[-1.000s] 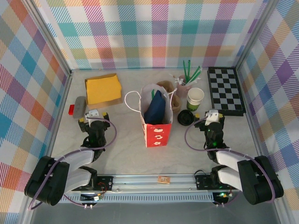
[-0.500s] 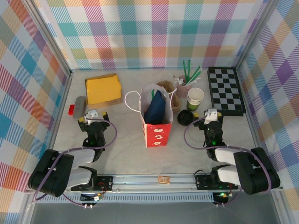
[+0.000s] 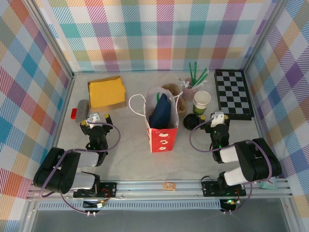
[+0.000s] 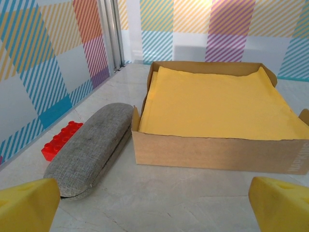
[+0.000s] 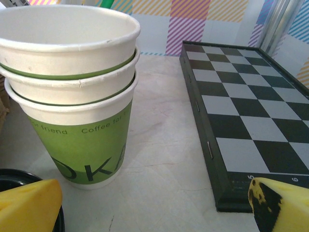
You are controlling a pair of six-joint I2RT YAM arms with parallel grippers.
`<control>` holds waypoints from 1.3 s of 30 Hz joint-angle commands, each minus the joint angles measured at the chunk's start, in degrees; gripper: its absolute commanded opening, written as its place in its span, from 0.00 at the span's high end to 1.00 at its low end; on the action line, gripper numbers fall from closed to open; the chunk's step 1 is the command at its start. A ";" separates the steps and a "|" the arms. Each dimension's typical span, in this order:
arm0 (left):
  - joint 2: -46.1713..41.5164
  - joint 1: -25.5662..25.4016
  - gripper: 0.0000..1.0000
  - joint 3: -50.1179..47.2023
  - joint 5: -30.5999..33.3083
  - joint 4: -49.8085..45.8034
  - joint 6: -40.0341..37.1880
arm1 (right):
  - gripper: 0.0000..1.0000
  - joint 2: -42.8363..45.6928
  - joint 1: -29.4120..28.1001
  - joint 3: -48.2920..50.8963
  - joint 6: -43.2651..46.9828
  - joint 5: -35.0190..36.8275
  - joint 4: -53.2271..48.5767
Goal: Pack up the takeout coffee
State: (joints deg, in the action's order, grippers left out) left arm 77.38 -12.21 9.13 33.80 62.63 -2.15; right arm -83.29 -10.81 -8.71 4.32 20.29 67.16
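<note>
Top view, 12 o'clock = far wall. The left gripper (image 3: 96,120) is hovering at 9 o'clock of the paper bag (image 3: 161,121), fingers spread wide with nothing between them. A cardboard tray (image 4: 212,104) is showing its near wall at the gripper's 12 o'clock. A grey case (image 4: 91,145) is lying at 10 o'clock, just beside the tray's corner, with a red brick (image 4: 60,140) on its wall side.

The right gripper (image 3: 216,117) is gaping too, empty. A black cup lid is lying just at its 9 o'clock, between gripper and bag. A stack of lidless cups (image 5: 72,96) is rising at 11 o'clock and a chessboard (image 5: 251,116) is edging in at 1 o'clock — a bare strip of table (image 5: 164,145) is running between them.
</note>
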 commanded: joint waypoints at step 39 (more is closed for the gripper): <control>15.13 -0.13 0.00 3.92 -14.60 9.91 -5.29 | 0.01 -5.10 2.87 -6.80 -1.25 -6.06 -3.25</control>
State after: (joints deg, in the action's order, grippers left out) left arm 93.25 -12.62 11.31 20.47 74.32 -7.33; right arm -90.06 -9.28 -12.40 6.04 14.63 70.72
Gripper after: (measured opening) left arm 0.997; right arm 0.989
